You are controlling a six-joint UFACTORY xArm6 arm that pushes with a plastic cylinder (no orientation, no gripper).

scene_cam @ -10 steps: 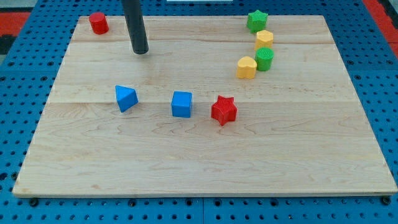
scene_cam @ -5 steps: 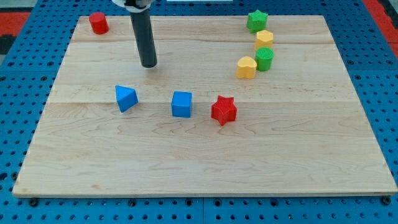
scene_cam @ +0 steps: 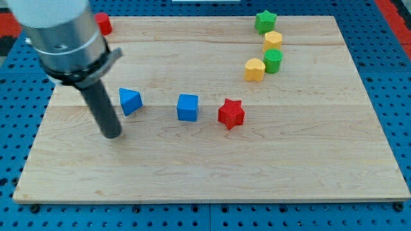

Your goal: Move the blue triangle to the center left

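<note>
The blue triangle [scene_cam: 130,101] lies on the wooden board [scene_cam: 212,173], left of the middle. My tip [scene_cam: 112,135] rests on the board just below and to the left of it, a short gap apart and not touching. The rod rises up and to the left into the grey arm body, which hides part of the board's upper left.
A blue cube [scene_cam: 187,107] and a red star [scene_cam: 231,113] lie to the right of the triangle. A red cylinder [scene_cam: 104,23] sits at the top left, partly behind the arm. At the top right are a green star [scene_cam: 264,21], two yellow blocks [scene_cam: 273,40] [scene_cam: 254,69] and a green cylinder [scene_cam: 273,61].
My tip has swept from above and to the right of the blue triangle down to its lower left. No block has moved.
</note>
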